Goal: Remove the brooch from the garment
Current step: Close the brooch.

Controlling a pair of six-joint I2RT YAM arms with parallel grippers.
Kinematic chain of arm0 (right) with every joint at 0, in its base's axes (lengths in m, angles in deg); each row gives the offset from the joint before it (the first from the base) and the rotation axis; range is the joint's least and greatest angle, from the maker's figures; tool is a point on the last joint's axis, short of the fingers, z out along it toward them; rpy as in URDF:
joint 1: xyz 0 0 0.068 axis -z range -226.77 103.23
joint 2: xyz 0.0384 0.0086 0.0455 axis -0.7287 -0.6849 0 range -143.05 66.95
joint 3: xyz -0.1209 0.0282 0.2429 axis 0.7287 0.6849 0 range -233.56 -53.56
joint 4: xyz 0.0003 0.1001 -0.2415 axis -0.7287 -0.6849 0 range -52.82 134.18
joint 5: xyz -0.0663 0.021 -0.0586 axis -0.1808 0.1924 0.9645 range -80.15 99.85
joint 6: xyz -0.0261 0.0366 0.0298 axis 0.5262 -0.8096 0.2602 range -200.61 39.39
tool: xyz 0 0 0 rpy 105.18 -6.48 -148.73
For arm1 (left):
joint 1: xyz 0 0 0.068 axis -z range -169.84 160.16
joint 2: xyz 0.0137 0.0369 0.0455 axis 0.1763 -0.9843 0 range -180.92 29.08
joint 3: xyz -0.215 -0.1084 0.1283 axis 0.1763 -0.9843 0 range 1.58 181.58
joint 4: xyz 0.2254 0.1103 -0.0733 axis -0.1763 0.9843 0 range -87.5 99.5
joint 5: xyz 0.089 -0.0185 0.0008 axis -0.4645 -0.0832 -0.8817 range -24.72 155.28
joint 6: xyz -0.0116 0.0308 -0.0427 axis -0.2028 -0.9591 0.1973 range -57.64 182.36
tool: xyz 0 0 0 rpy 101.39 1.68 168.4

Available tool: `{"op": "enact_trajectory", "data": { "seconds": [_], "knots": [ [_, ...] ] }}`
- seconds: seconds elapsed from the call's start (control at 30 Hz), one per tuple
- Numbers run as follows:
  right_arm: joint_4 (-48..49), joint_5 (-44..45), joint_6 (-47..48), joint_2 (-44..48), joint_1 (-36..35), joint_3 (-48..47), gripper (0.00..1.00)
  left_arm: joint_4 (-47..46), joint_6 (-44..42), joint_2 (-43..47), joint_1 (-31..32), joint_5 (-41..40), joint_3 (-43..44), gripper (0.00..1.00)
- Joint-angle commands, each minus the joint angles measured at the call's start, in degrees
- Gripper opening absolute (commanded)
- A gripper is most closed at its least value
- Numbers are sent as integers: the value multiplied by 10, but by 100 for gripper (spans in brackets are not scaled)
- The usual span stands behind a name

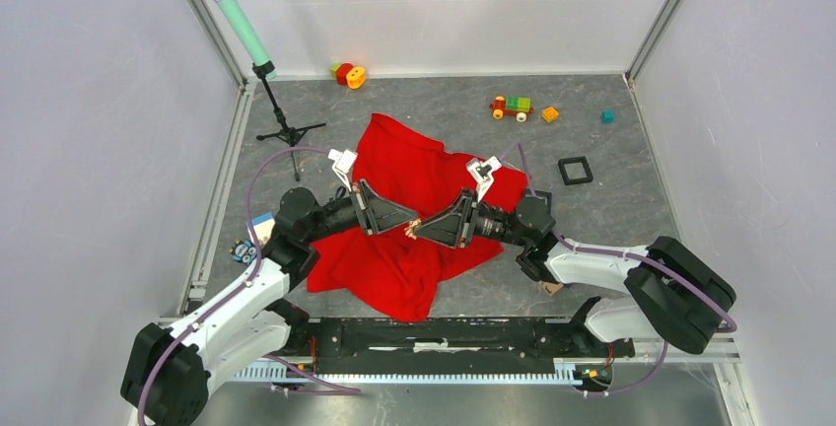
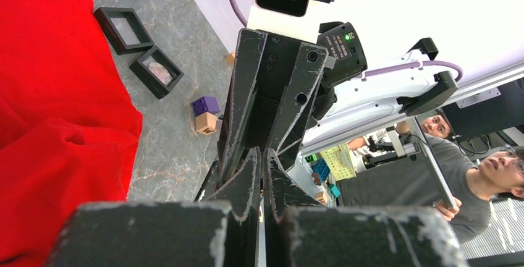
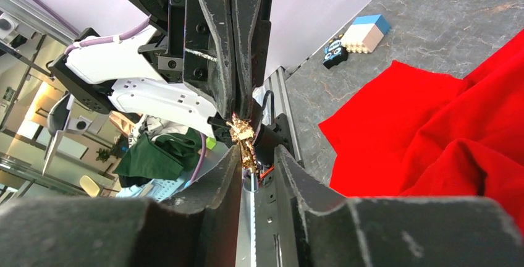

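The brooch (image 1: 415, 228), a tiny golden jagged ornament, hangs in the air above the red garment (image 1: 404, 179) and does not touch it. My left gripper (image 1: 408, 225) is shut on the brooch's upper end. In the right wrist view the left fingers (image 3: 222, 44) pinch the brooch (image 3: 243, 137) from above. My right gripper (image 3: 259, 149) meets it tip to tip, jaws a little apart. The brooch's lower end rests against one finger and a gap stays to the other. The garment (image 3: 445, 131) lies rumpled on the table. My left gripper (image 2: 262, 152) faces the right fingers (image 2: 247, 94).
Black square trays (image 2: 123, 29) (image 2: 156, 71) lie beside the garment, one more at the right (image 1: 575, 170). A toy train (image 1: 512, 106) and small blocks stand at the back. A tripod stand (image 1: 286, 130) with a teal tube is at back left. A blue-white block (image 3: 364, 32) sits near the left arm.
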Motion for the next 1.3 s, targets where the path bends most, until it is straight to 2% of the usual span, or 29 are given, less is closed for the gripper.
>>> {"op": "enact_trajectory", "data": {
  "seconds": [0.0, 0.07, 0.17, 0.27, 0.43, 0.83, 0.87, 0.9, 1.17, 1.2, 1.27],
  "knots": [
    [4, 14, 22, 10, -1, -11, 35, -21, -9, 4, 1, 18, 2, 2],
    [4, 10, 32, 15, -3, -9, 40, -17, -9, 1, 1, 13, 2, 2],
    [28, 6, 35, 17, -5, 1, 42, -19, -8, 0, 2, 9, 3, 2],
    [44, 3, 28, 13, -4, 4, 36, -28, -2, -2, 2, 14, 3, 2],
    [59, -10, 20, 0, -7, -8, 31, -35, 1, -8, 2, 24, 2, 2],
    [65, -18, 16, -16, -12, -17, 27, -56, 8, -25, 6, 31, 0, 2],
    [64, -18, 16, -16, -12, -19, 36, -57, 8, -28, 7, 31, 0, 2],
    [62, -18, 17, -17, -12, -19, 25, -59, 8, -31, 7, 32, 0, 2],
    [28, -16, 24, -19, -14, -26, 6, -69, 10, -43, 11, 34, -2, 3],
    [26, -14, 25, -17, -12, -23, 5, -67, 9, -39, 11, 35, -2, 7],
    [24, -12, 25, -11, -9, -16, 4, -46, 1, -26, 10, 32, -1, 29]
  ]
}}
